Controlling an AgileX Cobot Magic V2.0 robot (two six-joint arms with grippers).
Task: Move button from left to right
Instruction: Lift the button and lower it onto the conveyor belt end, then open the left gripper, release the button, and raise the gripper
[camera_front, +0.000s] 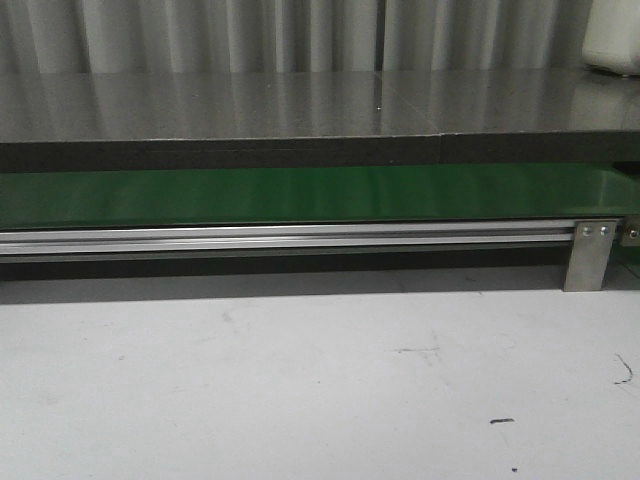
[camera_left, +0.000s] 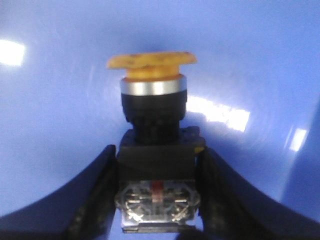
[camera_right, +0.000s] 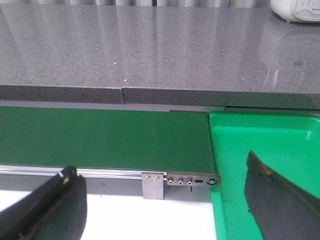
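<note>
In the left wrist view the button (camera_left: 152, 125) fills the middle: an orange mushroom cap on a silver ring and a black boxy body with a clear contact block. My left gripper (camera_left: 156, 200) is shut on the button's body, one black finger on each side, against a blue surface (camera_left: 50, 125). My right gripper (camera_right: 162, 210) is open and empty, its fingers (camera_right: 50, 210) wide apart above the white table edge and a green tray (camera_right: 270, 150). Neither the button nor a gripper shows in the front view.
A green conveyor belt (camera_front: 300, 195) with an aluminium rail (camera_front: 280, 238) and a metal bracket (camera_front: 590, 255) runs across the front view, a grey stone shelf (camera_front: 300, 105) behind it. The white table (camera_front: 300, 390) lies in front. A white object (camera_front: 612, 40) stands at the far right.
</note>
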